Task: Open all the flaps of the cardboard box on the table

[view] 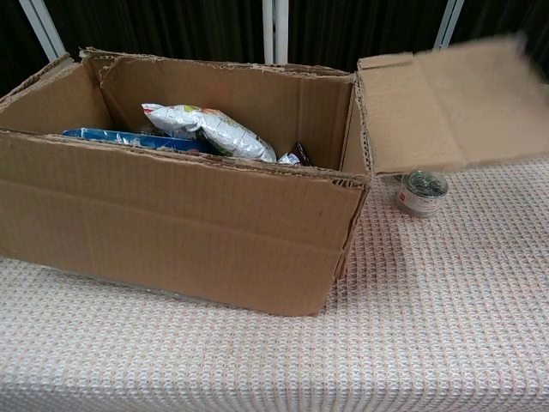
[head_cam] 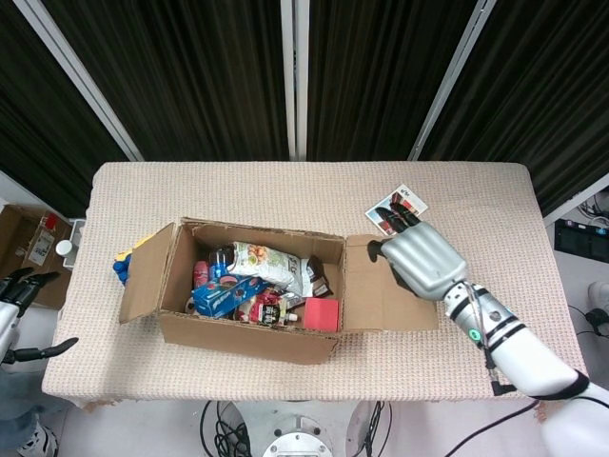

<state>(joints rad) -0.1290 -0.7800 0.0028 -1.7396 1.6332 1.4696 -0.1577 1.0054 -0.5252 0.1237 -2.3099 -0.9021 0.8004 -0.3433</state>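
The brown cardboard box (head_cam: pixel 252 295) sits left of centre on the beige woven desk (head_cam: pixel 476 190), packed with snack bags, its right-hand flap (head_cam: pixel 385 295) folded outward and roughly level. The right hand (head_cam: pixel 419 257) hovers above that flap's far edge, fingers (head_cam: pixel 404 221) extended side by side and holding nothing. To do this step well, press flat along the flap's outer edge until the crease gives, minding the small clear jar (view: pixel 422 192) under it. The left hand (head_cam: pixel 14 290) hangs off the desk, fingers spread.
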